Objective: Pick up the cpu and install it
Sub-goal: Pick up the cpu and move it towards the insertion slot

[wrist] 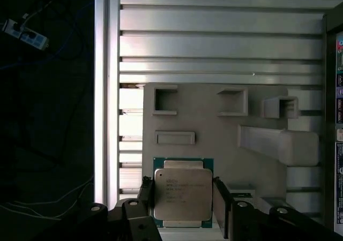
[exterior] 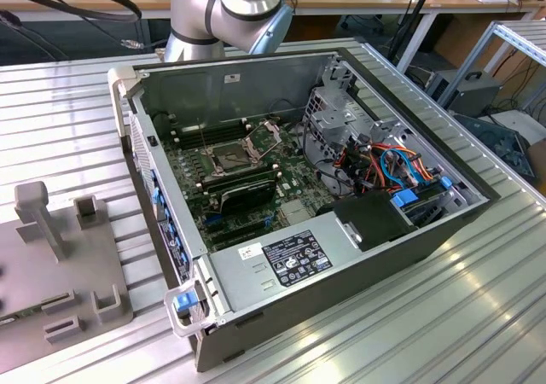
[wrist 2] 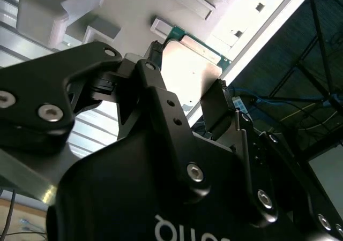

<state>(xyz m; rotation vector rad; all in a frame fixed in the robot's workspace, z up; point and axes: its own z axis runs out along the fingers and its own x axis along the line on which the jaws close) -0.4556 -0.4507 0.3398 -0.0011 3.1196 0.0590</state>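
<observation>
**Exterior view:** One silver robot arm (exterior: 230,8) stands behind one open grey steel computer case (exterior: 222,85) on the ribbed aluminium table (exterior: 409,333). Inside lies one green motherboard (exterior: 294,179) with one shiny hinged socket frame (exterior: 230,155) standing open. One pale grey moulded parts tray (exterior: 51,264) sits at the exterior view's left, well apart from the socket.

**Second wrist view:** My black two-fingered gripper (wrist 2: 187,67) has the cpu (wrist 2: 195,72), one small flat square chip with a silver-grey lid, between its two fingers (wrist 2: 221,91).

**First wrist view:** The gripper (wrist: 183,185) is about half open around the cpu (wrist: 181,198), pinching two opposite edges over the tray (wrist: 214,139). I count at least five raised pockets and one post there. I judge the thin-edge pinch risky: a slip or tilt could set the chip down skewed and damage the socket contacts.
</observation>
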